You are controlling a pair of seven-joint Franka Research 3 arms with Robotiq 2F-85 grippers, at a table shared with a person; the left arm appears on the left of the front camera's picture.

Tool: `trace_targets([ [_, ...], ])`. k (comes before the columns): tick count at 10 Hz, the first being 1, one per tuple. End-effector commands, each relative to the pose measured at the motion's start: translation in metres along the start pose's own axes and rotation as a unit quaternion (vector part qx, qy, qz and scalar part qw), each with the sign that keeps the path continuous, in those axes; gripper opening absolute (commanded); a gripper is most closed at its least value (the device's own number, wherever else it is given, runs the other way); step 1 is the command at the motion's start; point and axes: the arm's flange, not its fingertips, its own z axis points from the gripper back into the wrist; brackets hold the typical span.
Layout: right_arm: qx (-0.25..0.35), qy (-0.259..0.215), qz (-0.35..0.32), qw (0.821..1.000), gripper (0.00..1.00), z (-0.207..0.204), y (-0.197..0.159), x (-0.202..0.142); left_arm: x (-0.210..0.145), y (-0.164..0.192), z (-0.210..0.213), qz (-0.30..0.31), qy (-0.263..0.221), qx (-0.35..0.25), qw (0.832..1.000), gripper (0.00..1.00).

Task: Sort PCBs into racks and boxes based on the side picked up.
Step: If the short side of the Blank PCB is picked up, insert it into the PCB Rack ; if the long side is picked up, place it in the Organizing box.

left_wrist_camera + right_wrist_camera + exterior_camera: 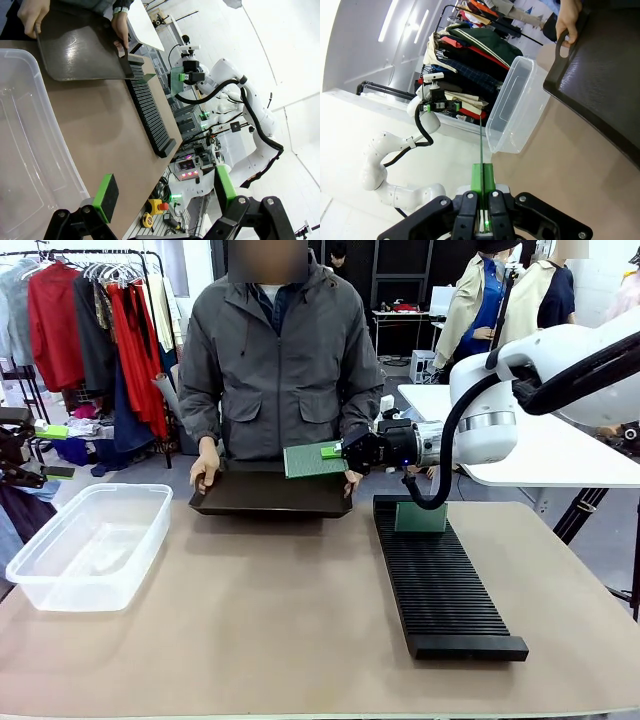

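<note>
Front view: tan tbl (290, 625), tub (45, 592), clothes rail (85, 305) bkgd.

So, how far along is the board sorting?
Done: one green rectangular circuit board stands in the long black slotted rack. In hand: the right end effector grips a second green board above the black tray the person holds. Left: placing it; the clear plastic tub holds no board yet.

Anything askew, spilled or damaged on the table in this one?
Nothing stands out. The right end effector holds a PCB near the black tray, which the person holds with both hands. A second PCB stands slotted at the rack's far end, and the clear tub sits upright.
</note>
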Motion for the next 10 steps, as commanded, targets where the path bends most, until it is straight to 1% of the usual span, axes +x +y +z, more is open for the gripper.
trace_targets([
  [1, 0.012, 0.013, 0.032, 0.999, 0.00, 0.016, 0.013, -0.004, 0.000, -0.002, 0.001, 0.005, 0.000, 0.001, 1.000, 1.00],
  [4, 0.024, 0.016, 0.083, 0.996, 0.00, 0.052, 0.026, -0.009, 0.000, -0.002, 0.001, 0.005, 0.000, 0.001, 1.000, 1.00],
  [5, 0.024, 0.016, 0.109, 0.994, 0.00, 0.073, 0.029, -0.011, 0.000, -0.002, 0.001, 0.005, 0.000, 0.001, 1.000, 1.00],
  [6, 0.024, 0.008, 0.121, 0.992, 0.00, 0.092, 0.028, -0.012, 0.000, -0.002, 0.001, 0.005, 0.000, 0.001, 1.000, 1.00],
  [8, 0.035, -0.011, 0.146, 0.989, 0.00, 0.119, 0.019, -0.014, 0.000, -0.002, 0.001, 0.005, 0.000, 0.001, 1.000, 1.00],
  [10, 0.034, -0.011, 0.202, 0.979, 0.00, 0.147, 0.004, -0.021, 0.000, -0.002, 0.001, 0.005, 0.000, 0.001, 1.000, 1.00],
])
